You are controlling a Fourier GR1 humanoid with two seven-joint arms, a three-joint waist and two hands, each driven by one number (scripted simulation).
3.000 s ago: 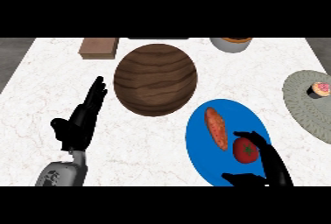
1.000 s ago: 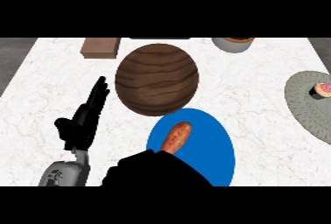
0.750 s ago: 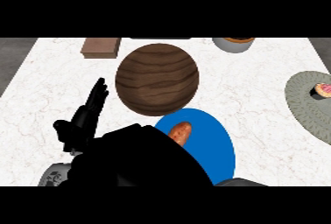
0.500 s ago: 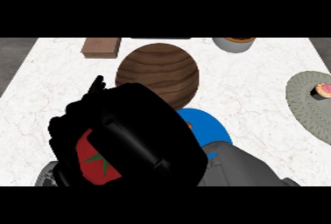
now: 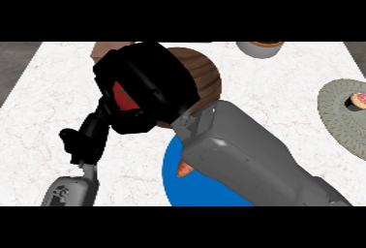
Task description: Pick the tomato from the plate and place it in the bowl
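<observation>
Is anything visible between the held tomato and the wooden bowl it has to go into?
Nothing visible: the right hand holds the tomato right at the bowl, though hand and forearm hide much of it.

No readable text at the kitchen counter

No lettering, label or number appears legible on any item, though the arm hides much.

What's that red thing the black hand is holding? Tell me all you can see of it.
It looks like the tomato: only a small red patch shows, with a bit of green on it. The right hand is curled round it and hides the rest. It is held up off the blue plate, beside the left part of the wooden bowl.
</observation>
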